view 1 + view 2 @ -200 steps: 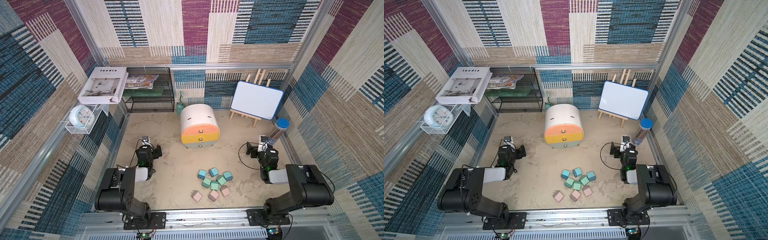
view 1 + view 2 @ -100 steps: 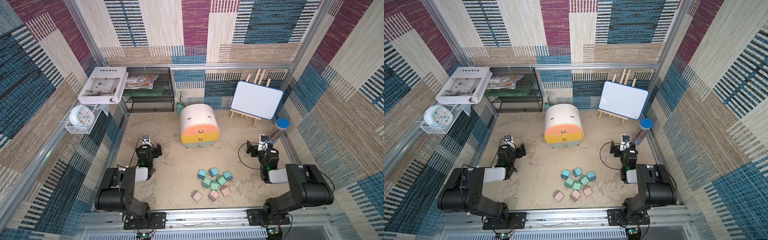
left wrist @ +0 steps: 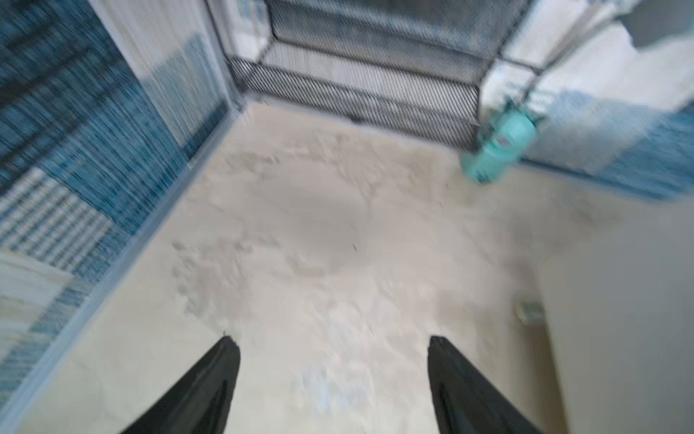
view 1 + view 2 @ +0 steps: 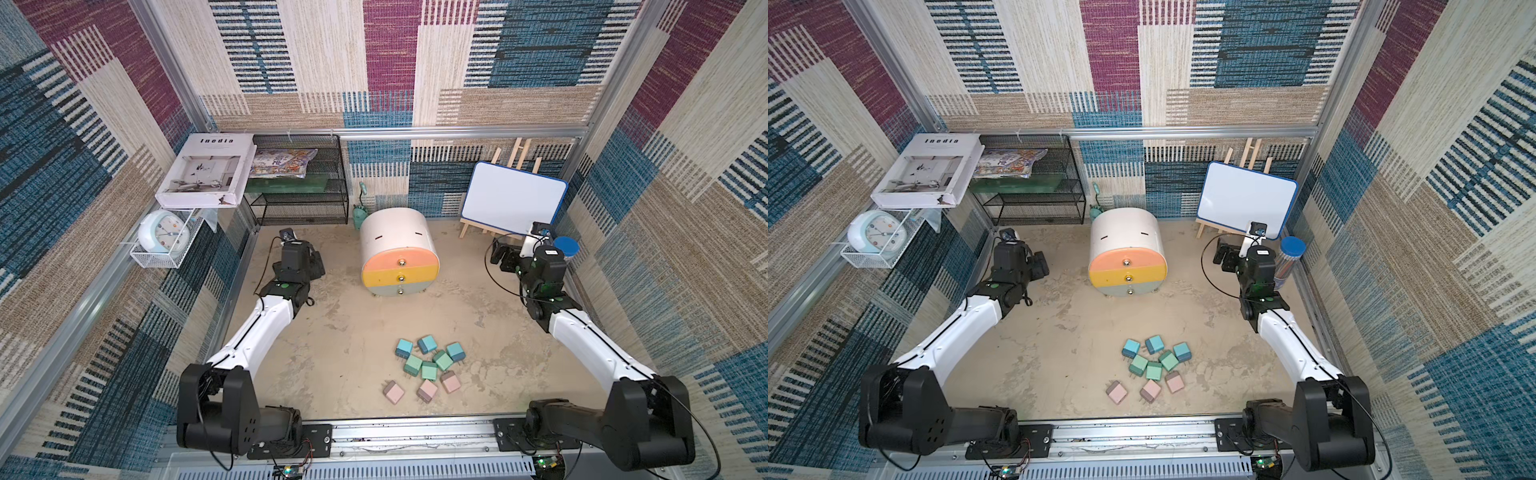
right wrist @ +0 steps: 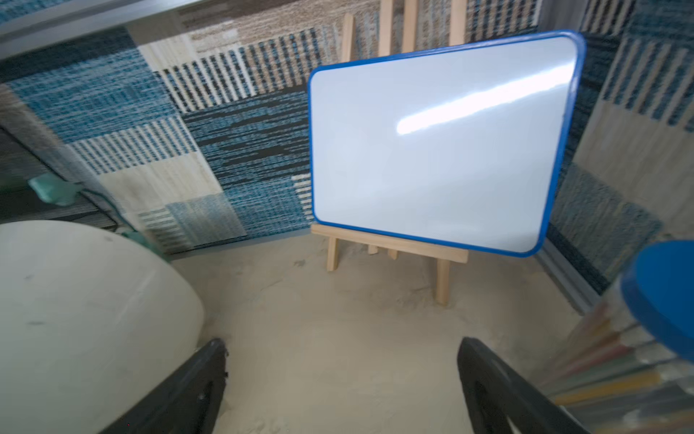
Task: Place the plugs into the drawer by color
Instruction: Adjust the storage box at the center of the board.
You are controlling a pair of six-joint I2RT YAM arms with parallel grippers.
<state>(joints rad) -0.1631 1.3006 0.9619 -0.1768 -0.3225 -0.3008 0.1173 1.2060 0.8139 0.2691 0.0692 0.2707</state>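
left claw [image 3: 332, 340], right claw [image 5: 342, 341], both advanced

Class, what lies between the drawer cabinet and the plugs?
Nothing: in both top views the stretch of table between the drawer and the plugs is bare.

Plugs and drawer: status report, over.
Left gripper open, empty; right gripper open, empty. Nine plugs clustered on floor, none sorted; drawer fronts all shut. Nothing in the way.

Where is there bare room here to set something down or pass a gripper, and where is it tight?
Widest bare patch: between the white barrel-shaped three-drawer cabinet and the cluster of pastel cube plugs. Also bare: between those plugs and the left white arm, and between cabinet and blue-framed whiteboard easel. Crowded: the plug cluster itself, cubes packed close.
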